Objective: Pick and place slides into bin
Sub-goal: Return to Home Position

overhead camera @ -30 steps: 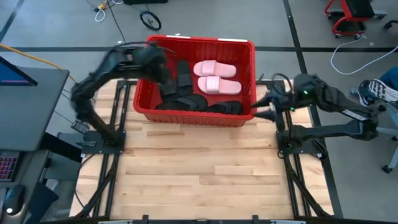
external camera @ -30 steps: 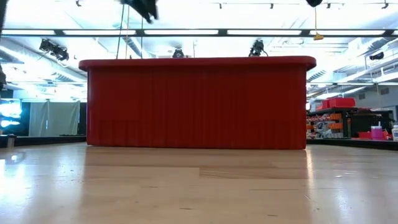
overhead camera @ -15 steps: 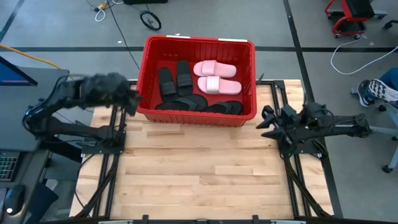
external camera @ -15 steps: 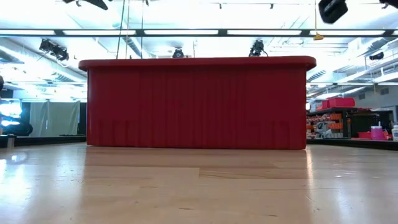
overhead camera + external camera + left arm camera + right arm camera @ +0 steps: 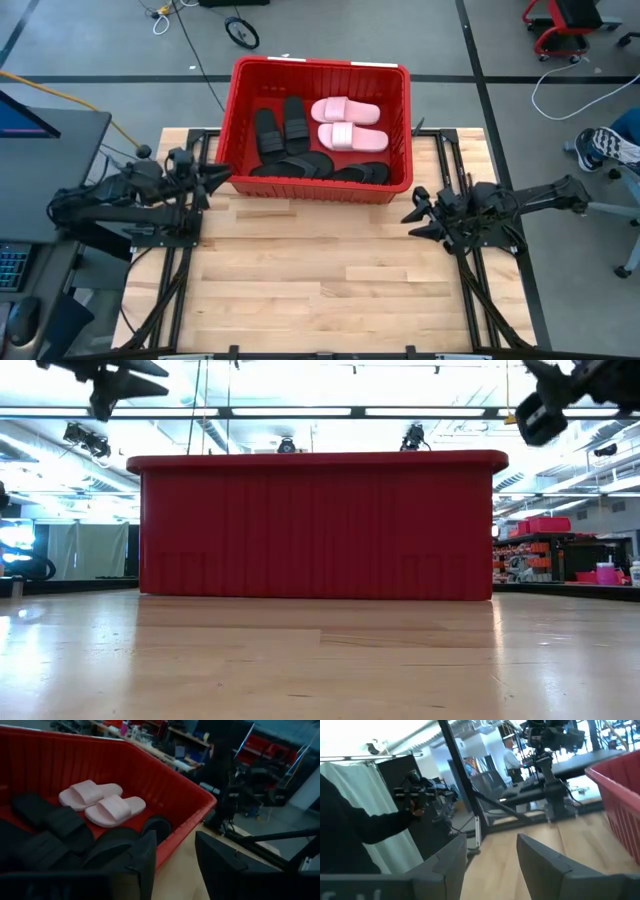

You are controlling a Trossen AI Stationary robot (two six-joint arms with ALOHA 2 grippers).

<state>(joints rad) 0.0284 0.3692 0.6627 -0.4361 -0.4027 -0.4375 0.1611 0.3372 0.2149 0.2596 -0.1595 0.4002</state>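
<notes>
The red bin (image 5: 320,66) stands at the table's far middle, and the low view shows its near wall (image 5: 320,525). Inside it lie two pale pink slides (image 5: 347,124) side by side, with several black slides (image 5: 280,132) left of and in front of them. The left wrist view looks into the bin at the pink pair (image 5: 100,802) and the black ones (image 5: 55,825). My left gripper (image 5: 222,178) hangs open and empty just outside the bin's near left corner. My right gripper (image 5: 412,208) hangs open and empty off the bin's near right corner.
Bare wooden tabletop (image 5: 320,270) stretches from the bin to the near edge. Black frame rails (image 5: 180,260) run along both sides of the table. A desk with a screen (image 5: 40,130) stands left of the table, and a person's shoe (image 5: 605,147) shows at the far right.
My left gripper has drawn back from above the bin's left part toward the table's left edge and sunk, tipping up from pointing down toward level. My right gripper has sunk and come toward the near edge beside the bin's right corner. The slides in the bin lie still.
</notes>
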